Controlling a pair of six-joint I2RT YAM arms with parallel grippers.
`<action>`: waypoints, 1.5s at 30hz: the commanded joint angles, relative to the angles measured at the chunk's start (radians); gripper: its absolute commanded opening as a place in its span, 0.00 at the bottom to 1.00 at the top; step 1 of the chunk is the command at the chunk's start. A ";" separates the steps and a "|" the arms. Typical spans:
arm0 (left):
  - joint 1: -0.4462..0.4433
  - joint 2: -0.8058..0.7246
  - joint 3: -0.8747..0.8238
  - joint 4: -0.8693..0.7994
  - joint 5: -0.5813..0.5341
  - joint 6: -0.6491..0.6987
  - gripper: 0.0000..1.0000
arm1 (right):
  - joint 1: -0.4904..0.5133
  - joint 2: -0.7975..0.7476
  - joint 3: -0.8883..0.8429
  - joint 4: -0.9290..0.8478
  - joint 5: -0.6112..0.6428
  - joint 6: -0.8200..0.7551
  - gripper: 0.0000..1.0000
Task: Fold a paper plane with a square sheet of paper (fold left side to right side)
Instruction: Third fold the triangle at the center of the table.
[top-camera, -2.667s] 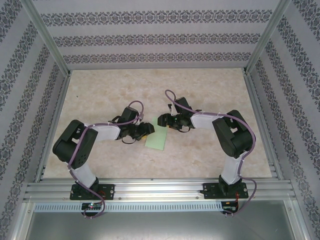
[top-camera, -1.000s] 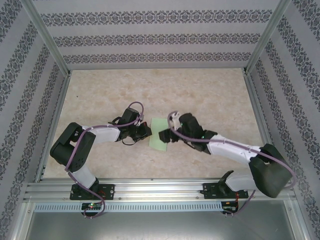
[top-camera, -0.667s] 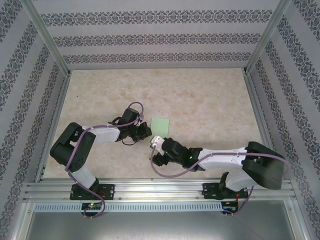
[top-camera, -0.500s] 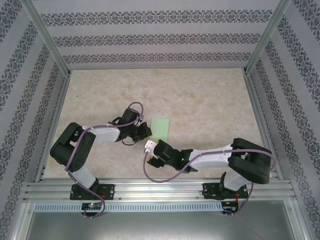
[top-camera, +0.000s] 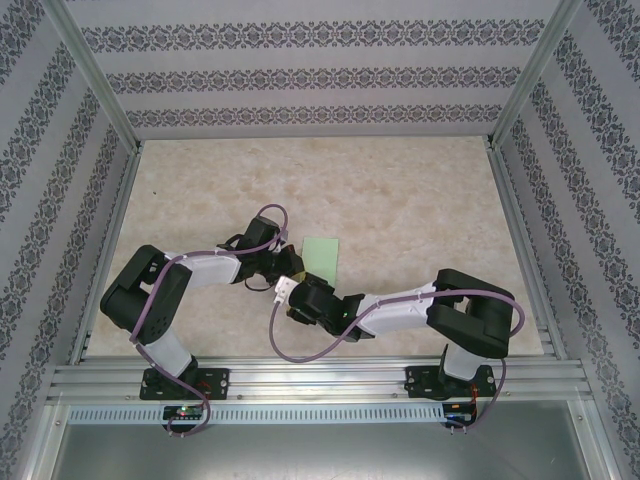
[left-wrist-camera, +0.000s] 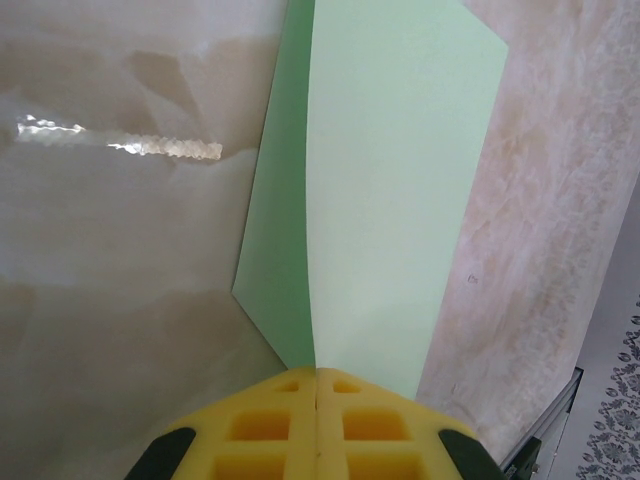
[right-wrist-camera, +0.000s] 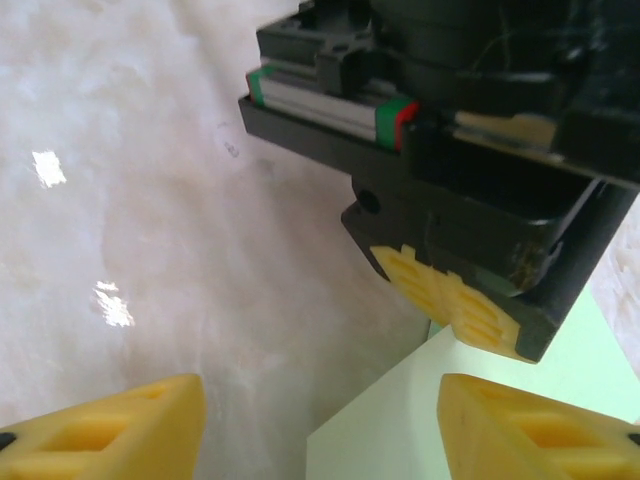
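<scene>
The square sheet of paper (top-camera: 322, 252) is pale mint green and lies folded to a narrow rectangle at mid-table. My left gripper (top-camera: 292, 268) sits at its near-left edge. In the left wrist view the yellow pads (left-wrist-camera: 316, 375) are pressed together, and the paper's crease (left-wrist-camera: 400, 180) runs into their seam. My right gripper (top-camera: 300, 282) reaches in from the near side, just below the left one. In the right wrist view its jaws (right-wrist-camera: 320, 440) stand wide apart, with a corner of the paper (right-wrist-camera: 400, 430) between them and the left gripper's fingers (right-wrist-camera: 450, 300) just beyond.
The marbled beige table (top-camera: 400, 200) stretches behind and to both sides of the paper. Aluminium rails (top-camera: 320, 375) run along the near edge, and patterned walls close in the other sides. The right arm's elbow (top-camera: 480, 310) is folded at the near right.
The right arm has swung from the paper's right side round to its near-left corner, and its jaws are as wide open as before. The left arm and the paper have stayed put.
</scene>
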 joint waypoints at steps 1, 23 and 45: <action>-0.013 -0.017 0.012 -0.014 0.007 -0.010 0.00 | -0.006 0.008 0.026 -0.010 0.043 -0.001 0.56; -0.012 -0.038 0.042 -0.099 -0.009 0.040 0.18 | -0.016 -0.040 0.020 -0.049 -0.002 -0.007 0.00; 0.047 0.095 0.331 -0.224 0.133 0.201 0.28 | -0.054 -0.043 0.005 -0.057 -0.106 0.025 0.00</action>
